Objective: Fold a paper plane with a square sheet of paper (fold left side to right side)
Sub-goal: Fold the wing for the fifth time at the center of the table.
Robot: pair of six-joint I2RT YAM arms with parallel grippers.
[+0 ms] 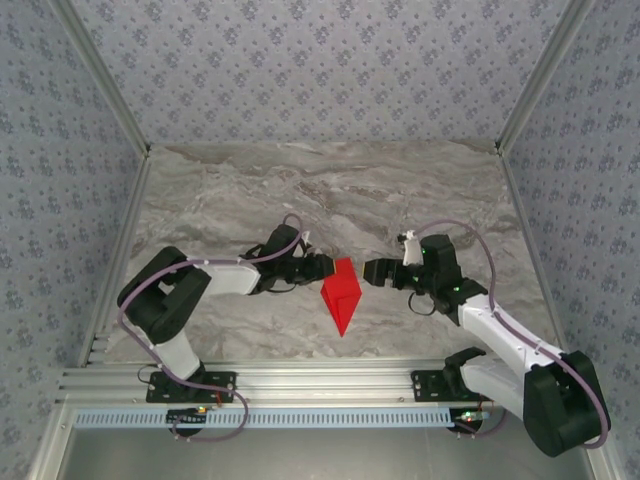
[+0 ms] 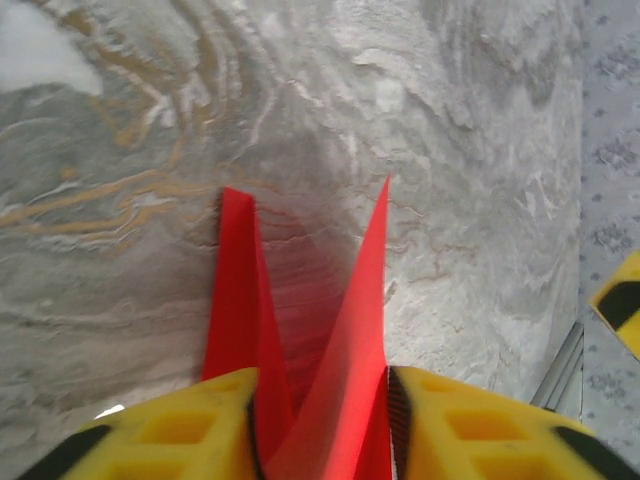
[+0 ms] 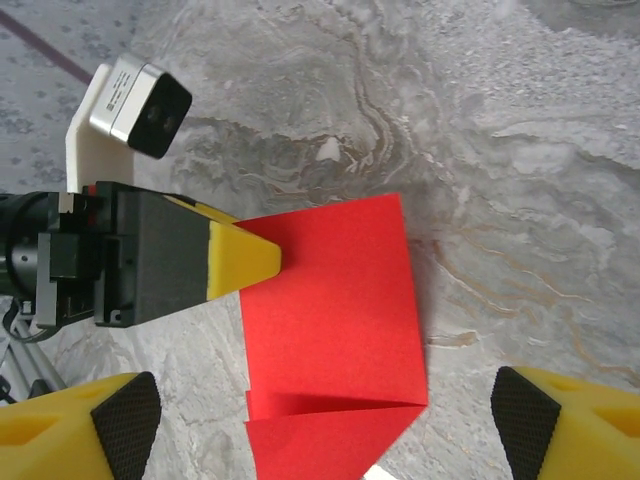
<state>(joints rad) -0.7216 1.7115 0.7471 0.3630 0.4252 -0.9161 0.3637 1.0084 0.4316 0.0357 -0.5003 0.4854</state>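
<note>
The square sheet of paper (image 1: 340,295) is bright red and creased into a pointed shape, its tip toward the near edge of the marble table (image 1: 300,190). My left gripper (image 1: 322,268) is at its left edge, closing on it. In the left wrist view two red flaps (image 2: 345,330) rise in a V between the yellow fingers (image 2: 180,430), each flap against a pad. My right gripper (image 1: 372,272) stands open just right of the paper. In the right wrist view its black pads (image 3: 125,420) sit wide apart with the paper (image 3: 330,300) ahead, and the left fingertip (image 3: 245,262) overlaps the paper's edge.
Patterned walls (image 1: 320,60) enclose the table on three sides. An aluminium rail (image 1: 320,380) runs along the near edge where both arm bases are bolted. Bare marble lies beyond and beside the paper.
</note>
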